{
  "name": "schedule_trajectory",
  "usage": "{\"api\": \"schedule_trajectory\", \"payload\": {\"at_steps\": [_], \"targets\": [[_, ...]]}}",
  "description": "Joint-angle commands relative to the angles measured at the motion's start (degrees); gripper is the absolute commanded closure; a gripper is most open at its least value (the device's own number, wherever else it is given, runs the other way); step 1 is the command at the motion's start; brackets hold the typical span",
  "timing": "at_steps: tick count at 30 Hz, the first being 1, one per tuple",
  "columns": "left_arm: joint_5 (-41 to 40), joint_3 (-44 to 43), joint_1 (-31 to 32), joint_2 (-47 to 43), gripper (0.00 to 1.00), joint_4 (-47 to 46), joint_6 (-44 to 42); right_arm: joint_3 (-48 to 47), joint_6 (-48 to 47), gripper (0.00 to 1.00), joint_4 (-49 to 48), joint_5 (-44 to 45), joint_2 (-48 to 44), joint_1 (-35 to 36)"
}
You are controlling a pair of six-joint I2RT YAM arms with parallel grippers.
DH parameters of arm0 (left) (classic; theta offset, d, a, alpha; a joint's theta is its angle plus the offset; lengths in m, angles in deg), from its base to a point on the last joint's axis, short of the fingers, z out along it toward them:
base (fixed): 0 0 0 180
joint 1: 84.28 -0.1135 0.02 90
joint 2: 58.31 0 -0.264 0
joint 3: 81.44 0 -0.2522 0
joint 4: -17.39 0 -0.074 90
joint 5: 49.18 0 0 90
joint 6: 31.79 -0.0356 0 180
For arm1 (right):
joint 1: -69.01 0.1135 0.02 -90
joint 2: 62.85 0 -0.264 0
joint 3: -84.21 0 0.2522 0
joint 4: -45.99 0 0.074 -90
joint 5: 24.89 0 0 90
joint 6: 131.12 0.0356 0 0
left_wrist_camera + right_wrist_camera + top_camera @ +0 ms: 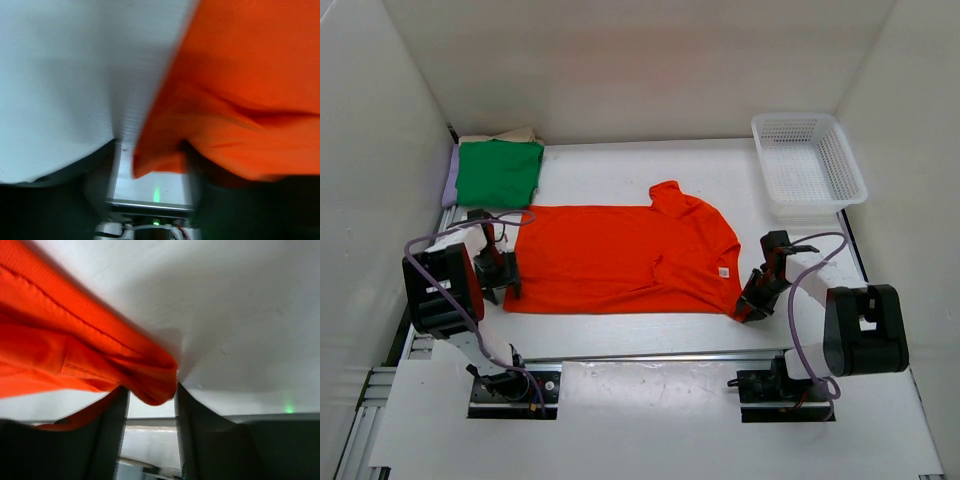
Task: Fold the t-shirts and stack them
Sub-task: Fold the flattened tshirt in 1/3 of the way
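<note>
My left gripper (508, 282) and right gripper (748, 303) are each closing on a near corner of the flat orange-red cloth t-shirt (620, 255). Bare white table (650, 340) lies open along its near edge. Its small white tag (724, 270) is unreadable.

An orange-red t-shirt (620, 258), a bright green t-shirt (498, 172), a white mesh basket (808, 165), black fingers (200, 435).

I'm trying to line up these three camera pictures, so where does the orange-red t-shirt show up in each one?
Top external: the orange-red t-shirt lies spread across the middle of the table, between the two arms.
Left wrist: its corner fills the right and upper part of the picture, blurred.
Right wrist: its hemmed edge crosses the left half, hanging between the fingers.
Shared landmark: the white table, seen beside the cloth in every view.
</note>
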Motion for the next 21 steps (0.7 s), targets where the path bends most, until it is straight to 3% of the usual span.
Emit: {"api": "schedule_trajectory", "payload": {"at_steps": [1,3,4,12,17,19,21], "targets": [[0.8,0.3,0.2,-0.1,0.45,-2.6,-0.1,1.5,0.3,0.71,-4.9,-2.0,1.6,0.1],[2.2,0.8,0.7,-0.1,0.75,-2.6,-0.1,2.2,0.3,0.93,-3.9,-0.9,-1.0,0.1],[2.2,0.8,0.7,-0.1,0.9,-2.6,-0.1,2.8,0.9,0.98,-2.5,-0.3,-2.0,-0.6],[-7.0,5.8,-2.1,-10.6,0.9,2.2,-0.1,3.5,7.3,1.0,9.5,2.1,-16.3,-1.2],[-10.3,12.1,-2.1,-16.1,0.9,6.3,-0.1,14.4,13.5,1.0,8.8,-1.2,-21.1,-1.2],[-11.8,14.2,-2.1,-16.8,0.82,6.3,-0.1,17.2,14.0,1.0,7.3,-2.7,-21.8,-1.2],[-13.8,16.7,-2.1,-16.8,0.52,5.7,-0.1,18.9,14.0,0.95,5.8,-3.9,-21.8,-1.2]]}}
